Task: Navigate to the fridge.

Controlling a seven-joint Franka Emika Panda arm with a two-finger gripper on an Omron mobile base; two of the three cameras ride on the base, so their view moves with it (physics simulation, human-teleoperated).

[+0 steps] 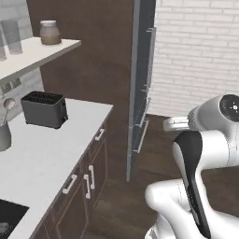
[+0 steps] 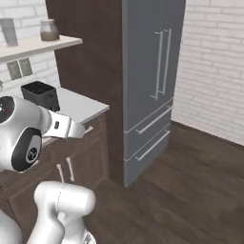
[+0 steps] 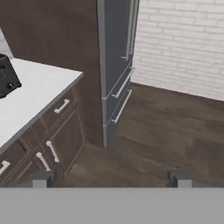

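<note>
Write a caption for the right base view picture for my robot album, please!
The robot's white arm faces the tall grey fridge past the counter with the black toaster.

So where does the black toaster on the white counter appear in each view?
Left base view: the boxy black toaster sits left of centre on the white counter.
Right base view: at the left edge, behind the arm.
Hand view: cut by the left edge.
Shared landmark: the tall matte-grey fridge.

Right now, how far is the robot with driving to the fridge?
Mostly done: the fridge is close ahead, its doors and drawer handles plain in the right base view. In hand: it stands angled, past the counter. Left: cross the bare floor and face it.
</note>
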